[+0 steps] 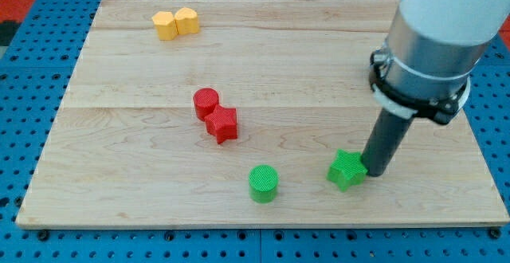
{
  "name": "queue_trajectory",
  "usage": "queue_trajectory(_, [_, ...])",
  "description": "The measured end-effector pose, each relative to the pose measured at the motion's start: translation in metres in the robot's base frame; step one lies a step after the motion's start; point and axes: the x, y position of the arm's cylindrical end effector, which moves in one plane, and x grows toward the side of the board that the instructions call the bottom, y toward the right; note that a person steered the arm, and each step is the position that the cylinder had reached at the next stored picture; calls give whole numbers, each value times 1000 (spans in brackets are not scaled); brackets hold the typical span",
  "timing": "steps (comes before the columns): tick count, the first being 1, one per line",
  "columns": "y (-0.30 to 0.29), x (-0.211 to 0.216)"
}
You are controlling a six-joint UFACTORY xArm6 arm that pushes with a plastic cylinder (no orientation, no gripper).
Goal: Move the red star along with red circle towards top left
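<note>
The red circle (pixel 205 102) and the red star (pixel 222 124) sit touching each other left of the board's middle, the star to the lower right of the circle. My tip (pixel 374 172) rests on the board at the lower right, right against the right side of a green star (pixel 347 170). The tip is far to the right of both red blocks.
A green circle (pixel 263 183) sits near the bottom edge, left of the green star. Two yellow blocks (pixel 176 23) sit side by side, touching, at the top left. The wooden board (pixel 119 175) lies on a blue pegboard.
</note>
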Motion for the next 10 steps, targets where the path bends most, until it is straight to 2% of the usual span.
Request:
queue_trajectory(2, [-77, -14])
queue_trajectory(3, [-67, 7])
queue_trajectory(4, [-27, 8])
queue_trajectory(5, [-35, -24])
queue_trajectory(6, [-70, -40])
queue_trajectory(8, [-166, -42])
queue_trajectory(10, [-180, -44])
